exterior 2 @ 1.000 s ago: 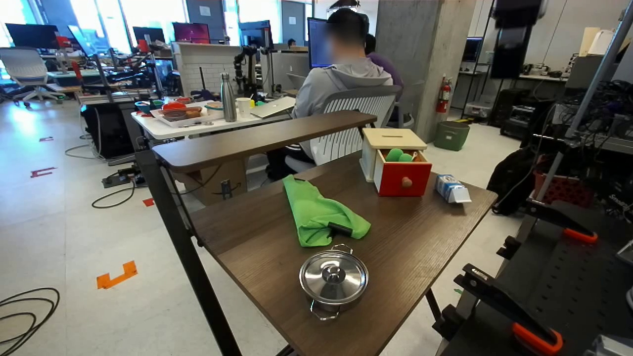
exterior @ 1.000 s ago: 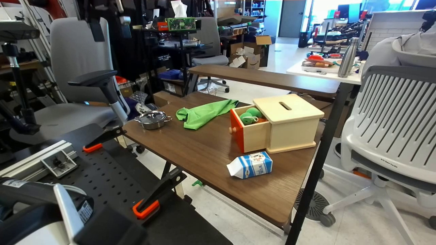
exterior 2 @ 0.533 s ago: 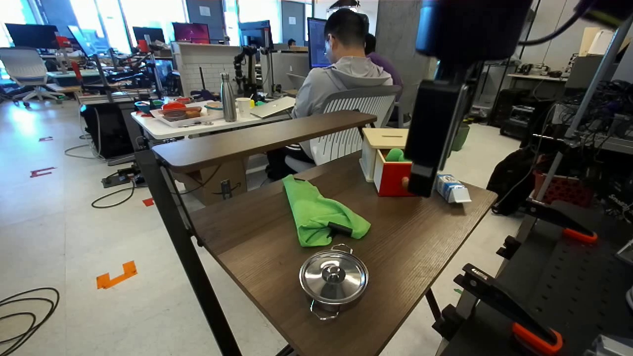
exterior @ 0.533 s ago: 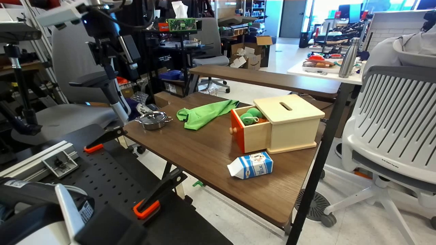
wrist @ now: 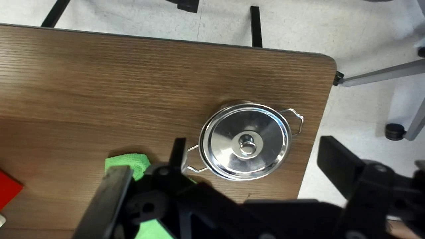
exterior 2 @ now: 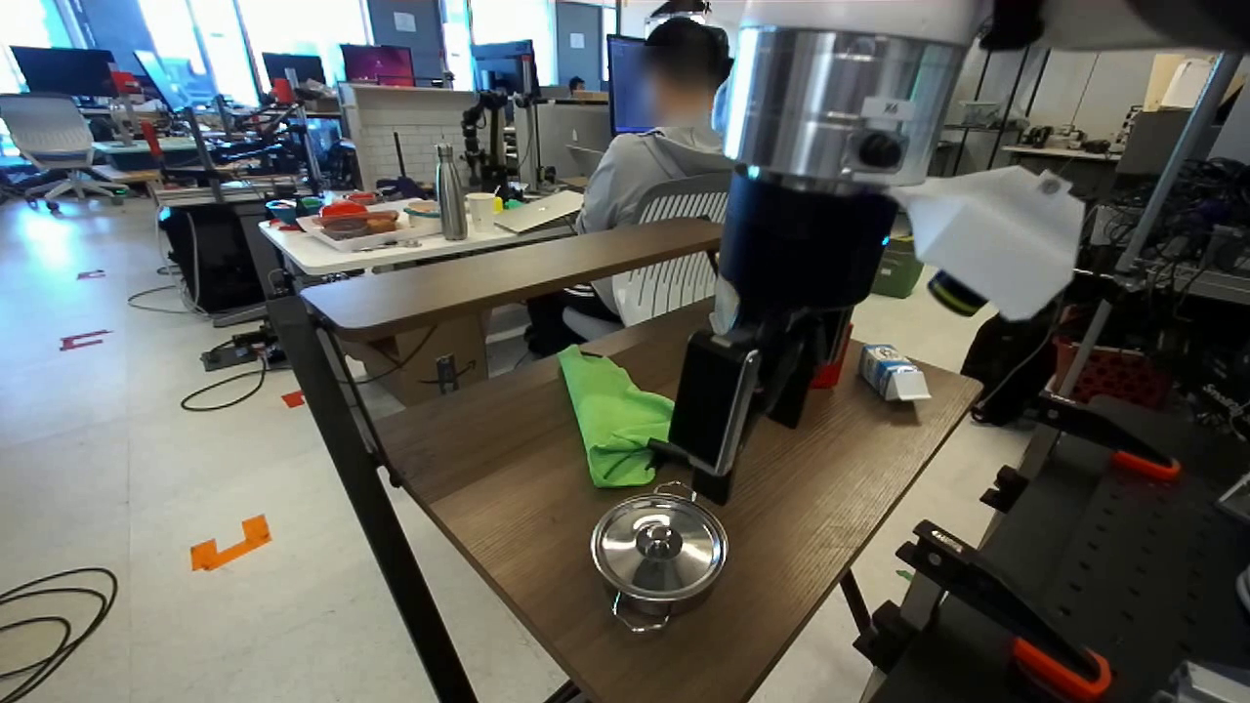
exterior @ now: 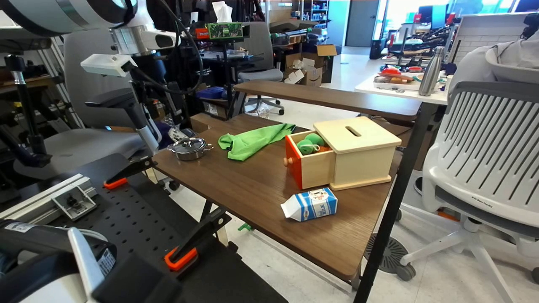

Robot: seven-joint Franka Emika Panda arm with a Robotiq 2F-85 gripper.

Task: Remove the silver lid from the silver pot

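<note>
Red paint marks the far left of the wrist view: a drawer front (wrist: 8, 190), cut off by the frame. Next comes a green cloth (wrist: 127, 162), then the gripper (wrist: 253, 144), its black fingers (wrist: 339, 166) spread wide and holding nothing. Between them in that view shows the silver lid (wrist: 245, 141), resting on the silver pot (exterior: 190, 156) with its knob (wrist: 247, 148) up; the pot stands on the brown tabletop (wrist: 99, 83), near its right-hand end.

Judging from this, the removal has not begun: the lid is on, no grip is made, and only the lining-up looks nearly right, the knob sitting about midway between the fingers. Left to do are the descent, the pinch, the lift and a setting-down clear of the pot.

Much of the cloth is lost behind the gripper. How high the fingers hang above the lid is hard to judge; in an exterior view they merge with the dark background, while farther right there, drawer walls half hide the contents of the wooden box (exterior: 362, 163).
</note>
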